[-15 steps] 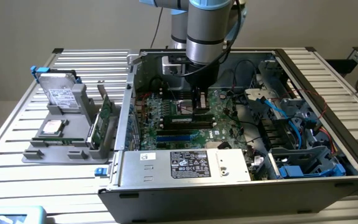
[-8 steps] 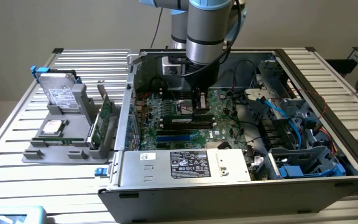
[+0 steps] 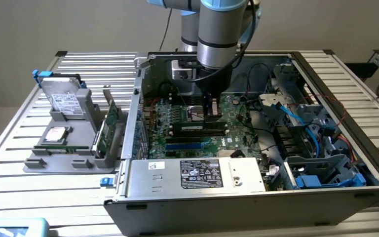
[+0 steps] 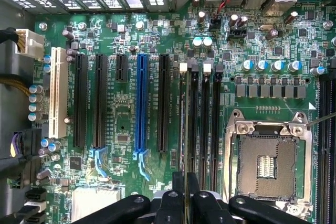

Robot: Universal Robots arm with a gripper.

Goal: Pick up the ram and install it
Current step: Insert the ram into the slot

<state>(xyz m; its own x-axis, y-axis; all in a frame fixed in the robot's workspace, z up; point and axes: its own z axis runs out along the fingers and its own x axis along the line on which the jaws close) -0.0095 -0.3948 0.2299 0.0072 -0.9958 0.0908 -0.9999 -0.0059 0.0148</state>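
Note:
In the exterior view my gripper (image 3: 209, 116) reaches straight down into the open computer case (image 3: 129, 148), just over the motherboard (image 3: 232, 129). The wrist view looks along the black fingers (image 4: 177, 195). They are shut on the ram (image 4: 184, 129), a thin green stick seen edge-on. The stick runs along the memory slot (image 4: 192, 124) closest to the expansion slots, in line with it. I cannot tell whether it is seated in the slot or just above it. Three more black memory slots (image 4: 216, 124) lie beside it, with nothing in them.
An open, bare CPU socket (image 4: 268, 163) sits next to the memory slots. Black, blue and white expansion slots (image 4: 140, 106) lie on the other side. The power supply (image 3: 196, 174) fills the case front, with blue cables (image 3: 295, 116) at the exterior view's right. A grey fixture (image 3: 67, 148) holding a drive and green cards stands at its left.

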